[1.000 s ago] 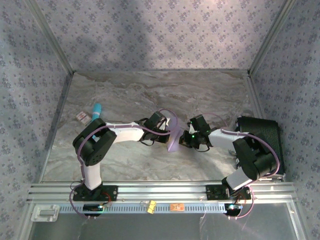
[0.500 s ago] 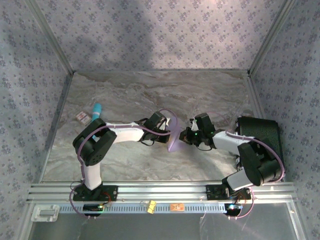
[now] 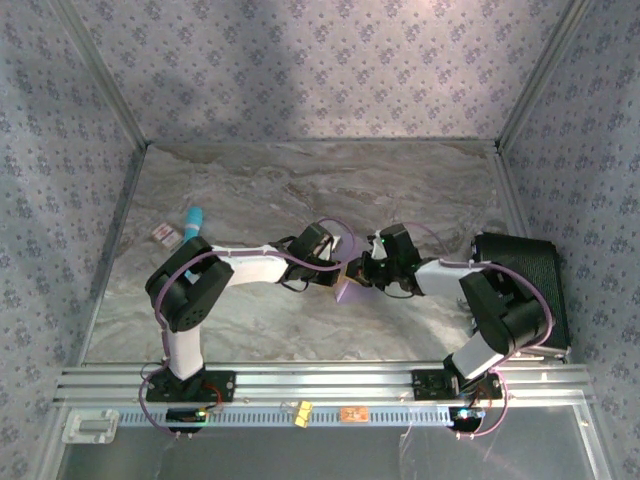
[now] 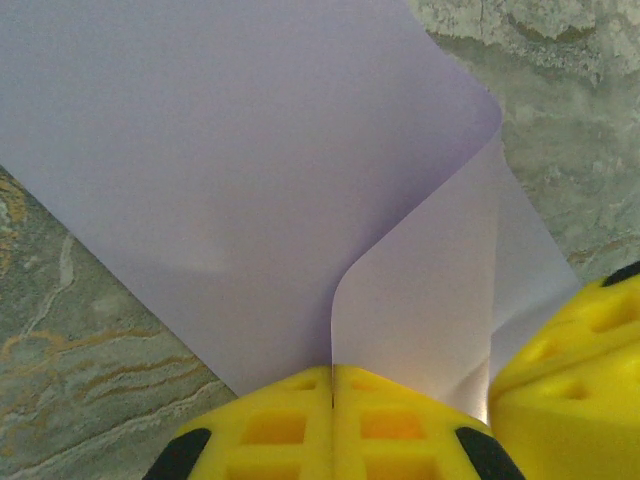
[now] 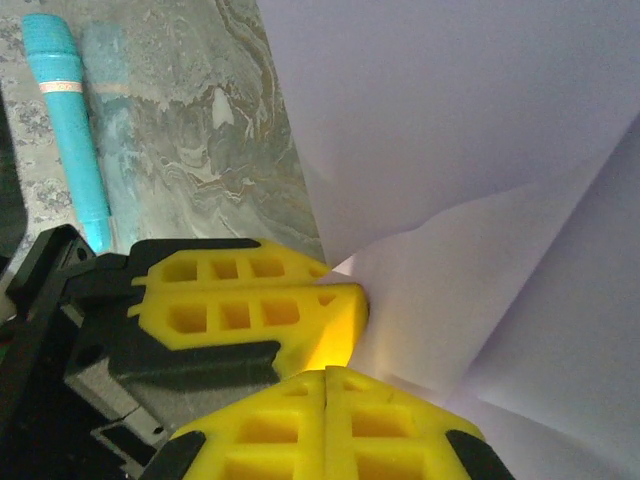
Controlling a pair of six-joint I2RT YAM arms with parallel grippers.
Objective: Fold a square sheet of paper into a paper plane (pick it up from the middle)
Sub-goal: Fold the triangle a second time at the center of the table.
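While L gripper point(image 4: 333, 378) pinches sheet point(image 4: 250, 150), R gripper point(image 5: 328, 378) closed, bin point(image 3: 525, 255) contents unclear.

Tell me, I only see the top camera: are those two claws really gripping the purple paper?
Observer: The left gripper is: it is shut on the edge of the square sheet of paper.
Visitor: And the right one?
Observer: The right gripper is shut too, its tips against the sheet beside the left one. I cannot tell whether paper sits between them.
Visitor: Is the paper flat?
Observer: No, one flap curls over in a soft bend.
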